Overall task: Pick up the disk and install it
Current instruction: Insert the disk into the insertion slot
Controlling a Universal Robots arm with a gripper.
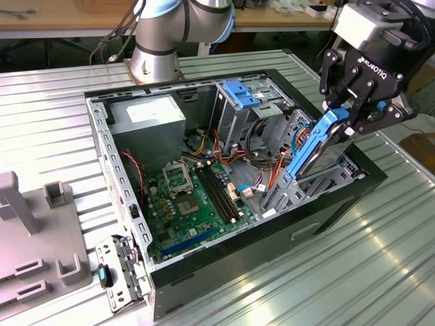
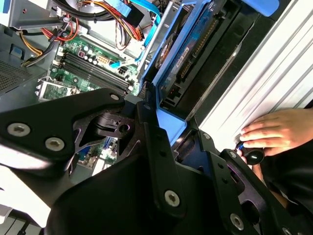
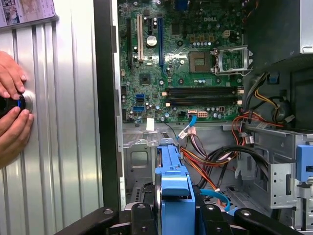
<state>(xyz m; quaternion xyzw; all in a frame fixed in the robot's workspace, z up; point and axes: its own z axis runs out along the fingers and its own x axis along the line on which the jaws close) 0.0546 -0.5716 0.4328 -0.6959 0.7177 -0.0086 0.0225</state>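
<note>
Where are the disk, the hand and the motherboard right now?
disk (image 1: 314, 148), exterior view, on its blue carrier rail.
hand (image 1: 357, 117), exterior view, midway between the fingertips shut on the disk's upper end.
motherboard (image 1: 173, 204), exterior view, on its green board surface.

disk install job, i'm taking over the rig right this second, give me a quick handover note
Hand: shut on the upper end of the dark grey rectangular disk in its bright blue plastic carrier.
Disk: off the table and held at a slant. Its lower end is down inside the open black computer case, at the exterior view's right.
Done: the pick-up.
Left: the disk is not yet seated in a bay.
Note: a person's fingers are on a small black knob on the ribbed metal table beside the case.
</note>
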